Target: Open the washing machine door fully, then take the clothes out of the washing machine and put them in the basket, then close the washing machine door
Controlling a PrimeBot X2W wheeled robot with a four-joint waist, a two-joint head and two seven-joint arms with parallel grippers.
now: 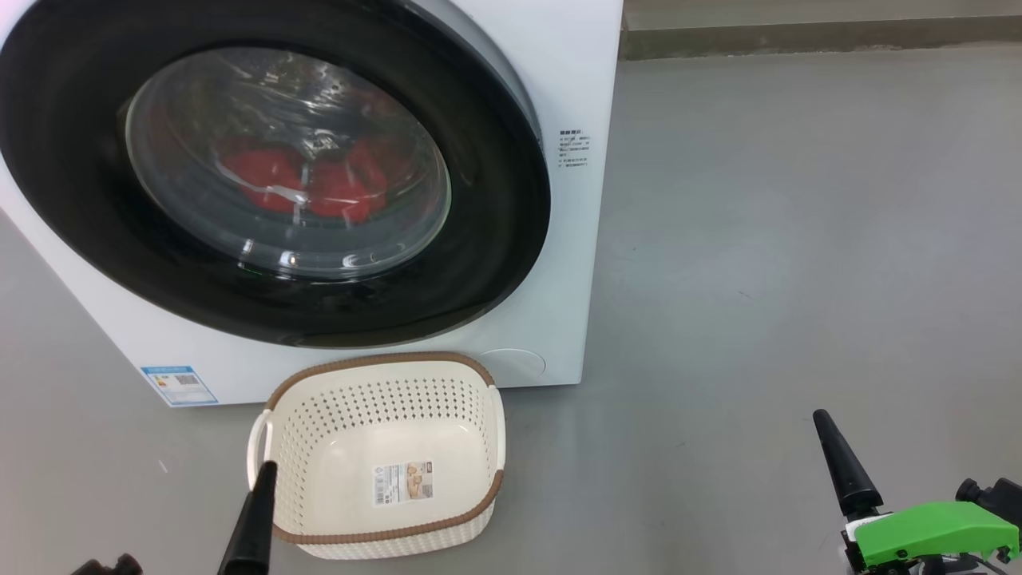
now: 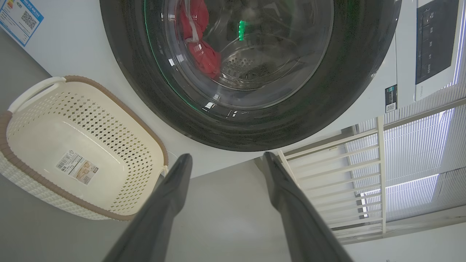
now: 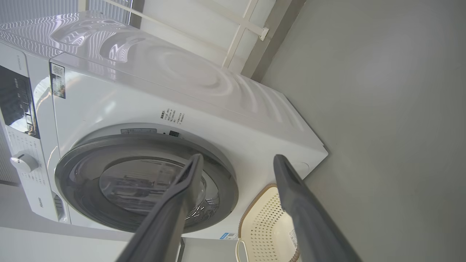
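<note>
The white washing machine stands at the upper left of the head view. Its door, a black ring around domed glass, lies against the front. Through the glass I see the red clothes in the drum; they also show in the left wrist view as clothes. The cream basket sits empty on the floor just before the machine, a label on its bottom. My left gripper is open and empty, one finger at the basket's near left edge. My right gripper is open and empty, its finger far to the right.
Grey floor spreads wide to the right of the machine. A low kerb runs along the back. A white railing and blinds stand beside the machine. The control panel sits on the machine's top front.
</note>
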